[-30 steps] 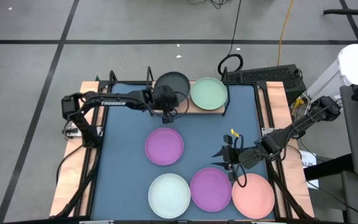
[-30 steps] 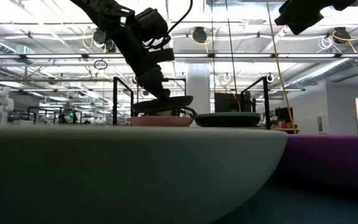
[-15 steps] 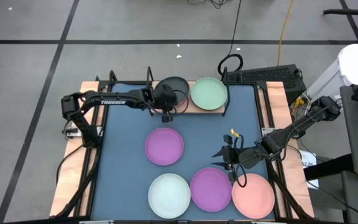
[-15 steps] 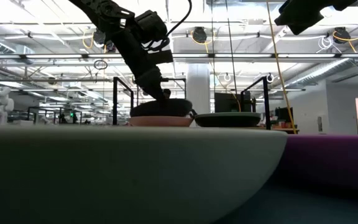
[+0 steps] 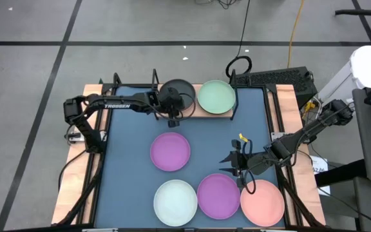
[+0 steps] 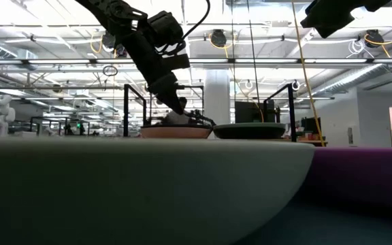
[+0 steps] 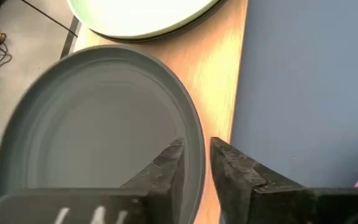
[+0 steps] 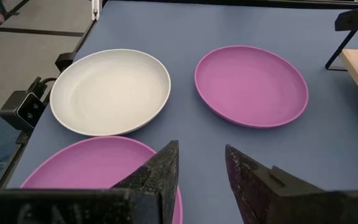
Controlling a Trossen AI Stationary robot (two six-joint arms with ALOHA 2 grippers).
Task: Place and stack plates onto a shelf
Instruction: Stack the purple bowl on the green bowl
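Note:
A black plate [image 5: 178, 94] lies on a pink plate [image 6: 175, 133] at the left end of the shelf [image 7: 219, 74], a light-wood board at the table's far edge. A pale green plate [image 5: 216, 96] sits on the shelf's right end. My left gripper [image 7: 196, 144] is open at the black plate's near rim [image 7: 197, 134], one finger inside the rim and one outside. My right gripper [image 5: 228, 164] hangs open above the table at the near right, nothing between its fingers [image 8: 201, 152]. Two purple plates [image 5: 170, 151] [image 5: 218, 195], a white plate [image 5: 176, 201] and a pink plate [image 5: 262, 202] lie on the blue table.
The shelf's black wire frame [image 5: 154, 80] rises at its corners beside the stacked plates. A dark rim [image 7: 185, 28] shows under the green plate. Bare blue table [image 5: 127, 129] lies left of the farther purple plate. A black keyboard [image 5: 279, 77] sits beyond the far right corner.
The black plate, held tilted with its near edge raised above the pink plate on the shelf, has sunk and now lies level in that plate. My left gripper has kept its place and parted its fingers, letting go of the plate's rim.

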